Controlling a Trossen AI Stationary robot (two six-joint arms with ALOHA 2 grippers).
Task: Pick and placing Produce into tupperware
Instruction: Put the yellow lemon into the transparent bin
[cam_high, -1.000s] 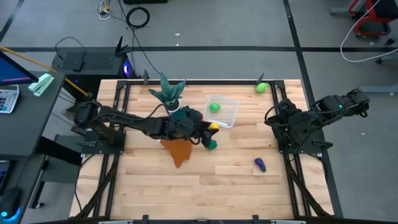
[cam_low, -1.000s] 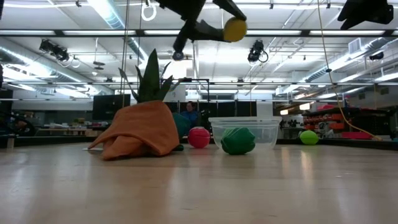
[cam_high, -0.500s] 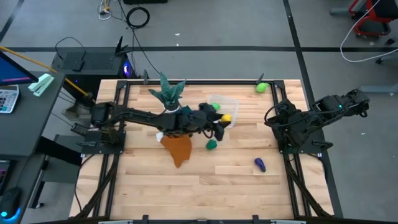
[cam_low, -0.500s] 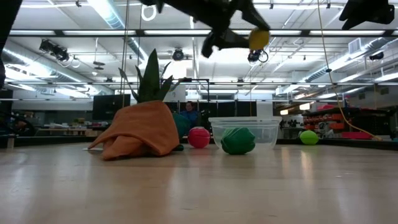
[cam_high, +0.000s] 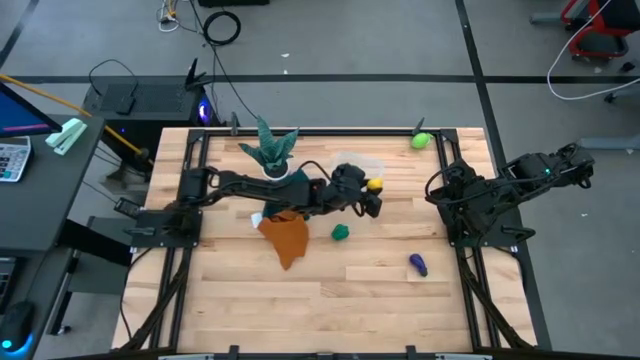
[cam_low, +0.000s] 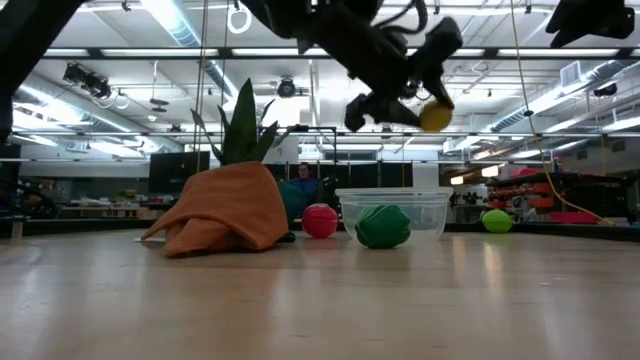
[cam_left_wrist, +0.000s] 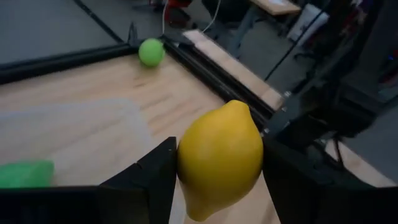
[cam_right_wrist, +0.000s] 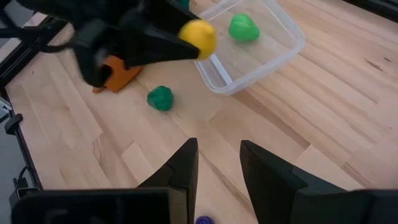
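Tupperware: the clear plastic box (cam_high: 360, 172) sits on the wooden table (cam_high: 330, 300) toward the far side, partly covered from above by the left arm; the right wrist view shows it squarish with rounded corners (cam_right_wrist: 249, 53).
Inside the box: one light green piece (cam_right_wrist: 244, 27) lies on the floor of it, and that is all that can be seen in there!
Left gripper: up in the air at the box's right-hand rim (cam_high: 372, 192), fingers clamped on either side of the yellow lemon (cam_left_wrist: 219, 158); from table height the lemon (cam_low: 435, 116) hangs well above the box's rim.
Right gripper: parked at the right edge of the table (cam_high: 445, 190), its fingers (cam_right_wrist: 180, 171) a narrow gap apart with nothing between them.
Dark green piece: on the bare wood (cam_high: 341, 232), just in front of the box, outside it.
Light green piece, far corner: alone near the table's back right frame (cam_high: 420, 141), well apart from the box.
Purple piece: out on the wood (cam_high: 418, 264) near the right arm's base.
Red piece: seen only from table height (cam_low: 320, 220), sitting between the orange cloth and the box.
Orange cloth: heaped on the table (cam_high: 286, 238) left of the dark green piece.
Spiky plant: teal leaves (cam_high: 273, 146) in a white pot, behind the left arm.
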